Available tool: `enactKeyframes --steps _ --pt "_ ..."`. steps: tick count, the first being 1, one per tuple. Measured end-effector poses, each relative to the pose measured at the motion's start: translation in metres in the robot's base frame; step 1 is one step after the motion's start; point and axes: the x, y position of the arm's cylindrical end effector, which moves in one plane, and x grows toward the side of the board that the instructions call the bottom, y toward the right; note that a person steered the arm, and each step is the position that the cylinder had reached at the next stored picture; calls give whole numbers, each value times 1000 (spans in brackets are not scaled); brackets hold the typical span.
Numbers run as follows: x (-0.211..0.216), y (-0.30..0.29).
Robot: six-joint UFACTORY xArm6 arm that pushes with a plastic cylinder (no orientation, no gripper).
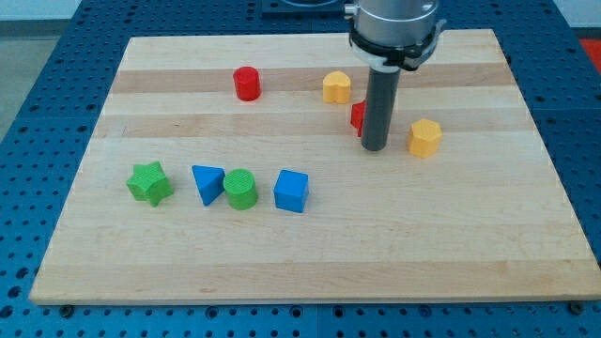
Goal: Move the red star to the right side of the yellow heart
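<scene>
I have no fingers to open or close, only a rod. My tip (375, 147) rests against the red star (359, 117), mostly hidden just left behind it. Light, rigid, it should slide easily across the surface (310, 253); I'd push its right flank toward the yellow heart (424, 137).

Red star (358, 117): small red block, mostly hidden behind the tool (375, 147); only a sliver is seen at the tool's left edge, shape not discernible. Yellow heart (337, 87): small yellow block, lying flat on the tabletop, up and left of the tool.
</scene>
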Motion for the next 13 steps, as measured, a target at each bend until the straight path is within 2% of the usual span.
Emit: enactKeyframes --steps 5,9,11,12,13 --pt "-20 -20" --pt "-36 12" --pt "-39 -41" --pt "-39 -51" --pt "-39 -36"
